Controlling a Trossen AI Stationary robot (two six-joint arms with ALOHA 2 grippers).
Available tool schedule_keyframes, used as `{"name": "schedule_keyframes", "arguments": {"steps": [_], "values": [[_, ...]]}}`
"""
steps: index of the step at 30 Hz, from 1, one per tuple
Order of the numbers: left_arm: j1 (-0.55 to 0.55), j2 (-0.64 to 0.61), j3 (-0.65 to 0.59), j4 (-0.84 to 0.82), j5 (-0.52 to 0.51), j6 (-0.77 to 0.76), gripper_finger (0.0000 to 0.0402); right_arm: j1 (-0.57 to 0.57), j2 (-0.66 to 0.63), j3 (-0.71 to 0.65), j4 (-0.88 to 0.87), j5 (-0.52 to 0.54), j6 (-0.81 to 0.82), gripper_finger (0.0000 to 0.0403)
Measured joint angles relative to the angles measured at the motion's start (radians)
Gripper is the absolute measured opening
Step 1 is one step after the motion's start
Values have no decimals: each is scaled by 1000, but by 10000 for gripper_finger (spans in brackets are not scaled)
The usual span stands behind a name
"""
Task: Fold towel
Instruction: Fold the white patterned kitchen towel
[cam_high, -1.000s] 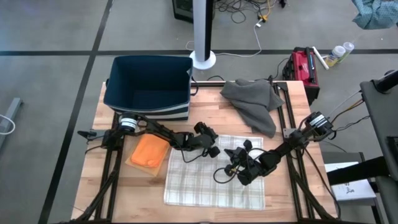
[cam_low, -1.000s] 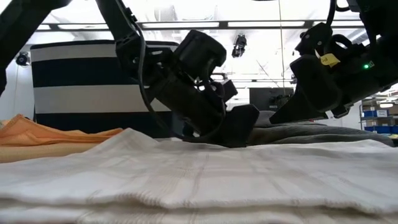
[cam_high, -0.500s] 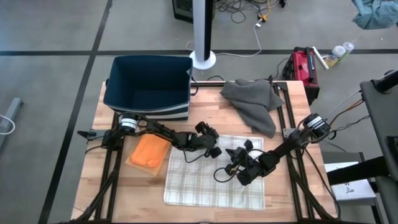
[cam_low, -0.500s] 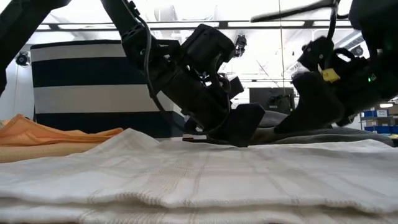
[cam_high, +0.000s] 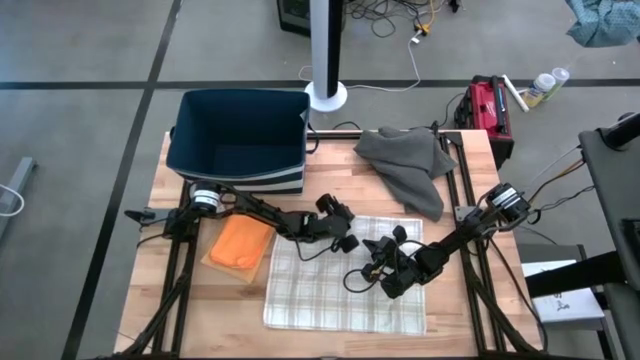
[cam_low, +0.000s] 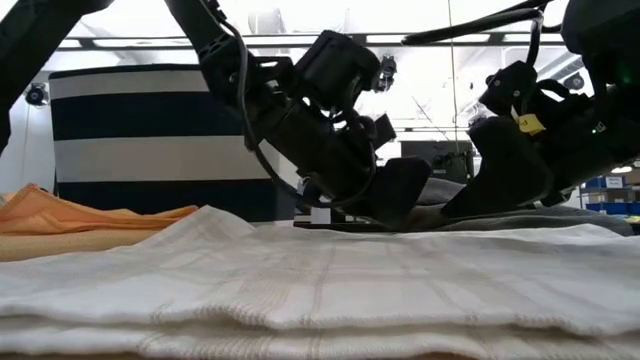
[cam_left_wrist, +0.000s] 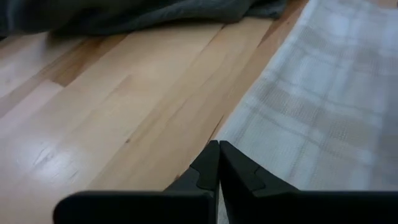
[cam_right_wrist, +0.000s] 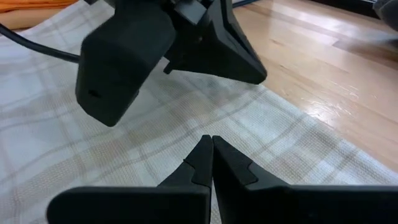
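Left gripper (cam_left_wrist: 218, 149) pinched shut at the far edge of the plaid towel (cam_high: 345, 290), apparently empty; right gripper (cam_right_wrist: 207, 144) shut over the cloth. We fear a lift catching nothing, since the towel lies flat mid-table.

Two dark, cabled arms (cam_high: 265, 213)

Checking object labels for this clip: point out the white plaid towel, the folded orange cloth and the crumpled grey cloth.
white plaid towel (cam_high: 330, 295): high view, middle of its flat surface.
folded orange cloth (cam_high: 241, 243): high view, its centre.
crumpled grey cloth (cam_high: 405, 165): high view, its bunched middle.
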Motion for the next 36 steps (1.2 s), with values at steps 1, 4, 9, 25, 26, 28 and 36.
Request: {"name": "schedule_keyframes", "arguments": {"steps": [1, 4, 9, 25, 26, 28, 36], "values": [[0, 0, -2, -6, -6, 0, 1, 0, 0, 1, 0, 0, -1, 0], [0, 0, -4, -13, -29, -2, 1, 0, 0, 10, 0, 0, -17, 0], [2, 2, -4, -37, -35, -1, 1, 0, 0, 28, 0, 0, -56, 0], [4, -11, -20, -84, -36, 21, 4, 12, -42, 46, -7, -1, -124, 0], [2, -22, -18, -106, -22, 36, 4, 21, -64, 48, -9, 3, -149, 0], [-2, -56, -9, -163, 6, 71, 1, 46, -115, 53, -16, 13, -183, 0], [-99, -183, -20, -302, 73, 155, 6, 159, -318, 61, -206, 34, -22, 0]]}}
